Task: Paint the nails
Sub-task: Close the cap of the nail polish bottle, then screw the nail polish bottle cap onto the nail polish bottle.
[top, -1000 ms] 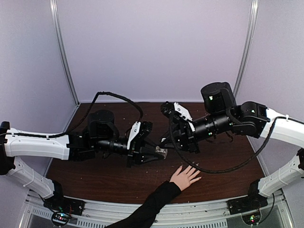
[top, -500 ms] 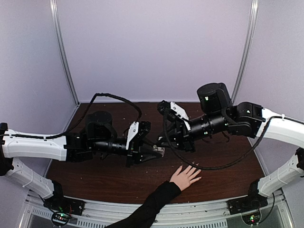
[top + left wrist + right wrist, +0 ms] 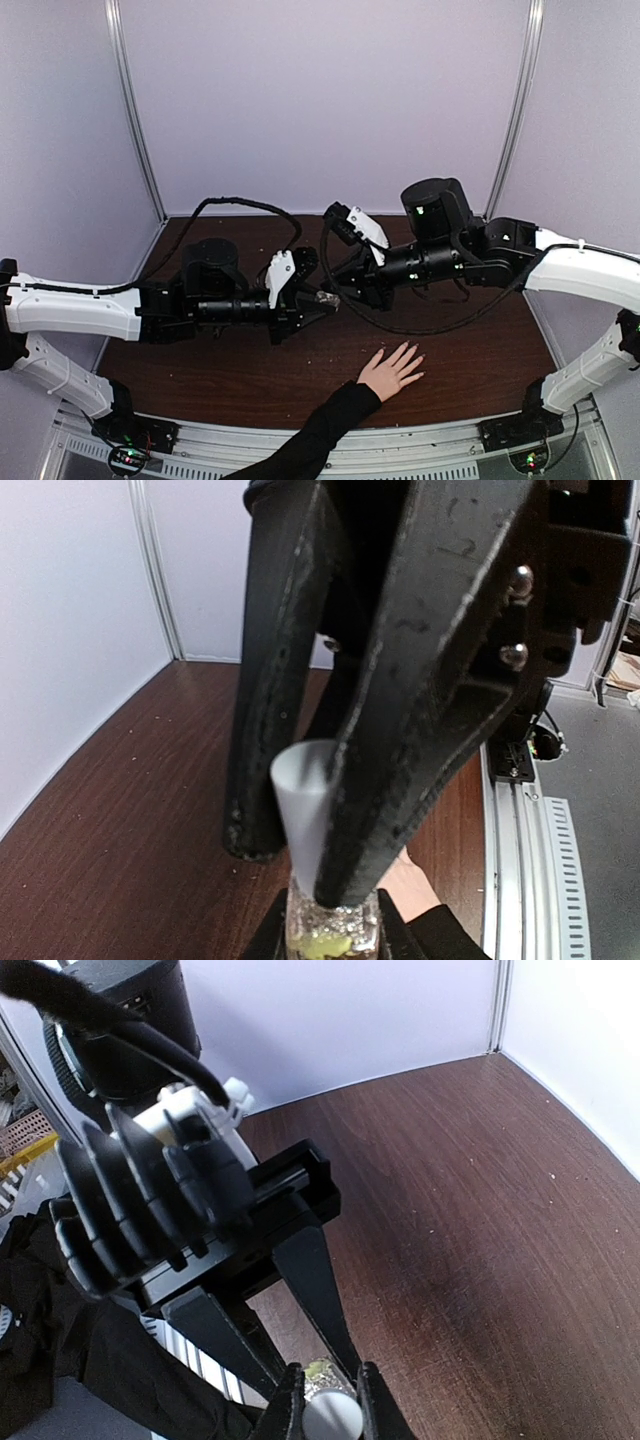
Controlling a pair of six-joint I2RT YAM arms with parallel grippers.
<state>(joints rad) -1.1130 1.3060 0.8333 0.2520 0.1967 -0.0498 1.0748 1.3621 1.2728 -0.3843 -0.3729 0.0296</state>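
Both arms stretch low toward the middle of the table, left gripper and right gripper both clamped on what they hold, tips meeting nose to nose.

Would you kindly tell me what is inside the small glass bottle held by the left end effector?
Yellow-green contents show low in the glass bottle. The white cap, pinched by the right end effector, covers its neck, hiding whatever lies beneath it.
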